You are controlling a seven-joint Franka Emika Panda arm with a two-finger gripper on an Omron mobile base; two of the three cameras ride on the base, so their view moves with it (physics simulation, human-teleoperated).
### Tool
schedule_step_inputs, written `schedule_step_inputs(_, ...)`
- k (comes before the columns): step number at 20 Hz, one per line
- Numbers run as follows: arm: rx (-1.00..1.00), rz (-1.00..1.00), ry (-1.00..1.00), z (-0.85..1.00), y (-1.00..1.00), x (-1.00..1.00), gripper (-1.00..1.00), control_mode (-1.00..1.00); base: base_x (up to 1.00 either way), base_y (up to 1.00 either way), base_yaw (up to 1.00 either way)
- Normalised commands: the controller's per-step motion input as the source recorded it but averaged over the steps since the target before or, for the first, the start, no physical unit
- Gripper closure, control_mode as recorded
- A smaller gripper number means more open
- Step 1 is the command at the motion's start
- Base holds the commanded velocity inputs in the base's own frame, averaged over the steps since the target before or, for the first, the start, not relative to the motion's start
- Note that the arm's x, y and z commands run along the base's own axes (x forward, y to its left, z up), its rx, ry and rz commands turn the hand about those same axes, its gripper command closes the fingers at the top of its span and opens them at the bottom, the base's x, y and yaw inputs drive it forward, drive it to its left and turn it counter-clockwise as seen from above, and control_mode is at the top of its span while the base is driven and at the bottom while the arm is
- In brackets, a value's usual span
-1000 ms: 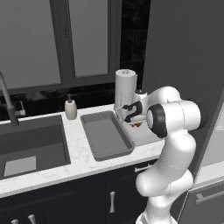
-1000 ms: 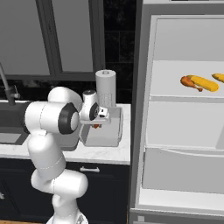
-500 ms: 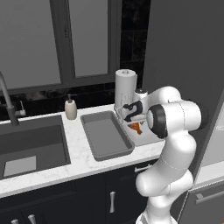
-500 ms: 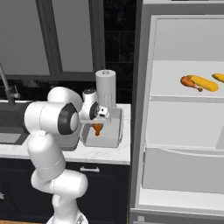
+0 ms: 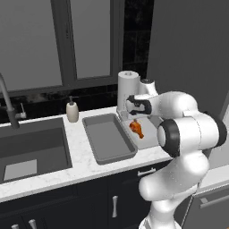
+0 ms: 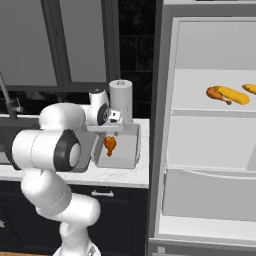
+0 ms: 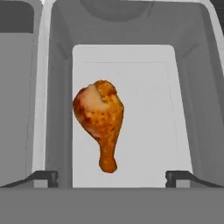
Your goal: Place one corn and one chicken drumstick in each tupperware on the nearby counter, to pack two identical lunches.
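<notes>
Rendered scene was evenly lit, flat, diffuse; no single light source could be told. White marbled stone bench [image 5: 85,156] read bright; black backsplash and dark windows behind stayed dim. Glossy white robot arm [image 5: 188,129] carried soft highlights, no harsh glare. Shadows were faint. Reddish-brown chicken drumstick [image 7: 101,120] was soft-edged, slightly blurred in hand view, saturated against pale floor of taller grey rectangular container [image 7: 59,113]. Base views were sharp throughout, no edge distortion seen. Open fridge interior [image 6: 210,140] was pale, uniformly lit.
</notes>
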Motion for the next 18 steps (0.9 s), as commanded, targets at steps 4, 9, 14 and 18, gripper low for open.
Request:
schedule_step_inputs(4,0.00,0.00,0.00,0.63,0.04,-1.00,-1.00,-1.00,0.00,0.00,0.00)
schedule_step_inputs(9,0.00,0.00,0.06,0.10,0.33,-1.00,-1.00,-1.00,0.00,0.00,0.00)
schedule_step_inputs(14,0.04,0.00,0.03,-0.14,0.30,-0.96,-1.00,-1.00,0.00,0.00,0.00)
schedule_step_inputs(18,0.08,0.00,-0.04,0.16,0.01,-0.72,-1.00,-1.00,0.00,0.00,0.00)
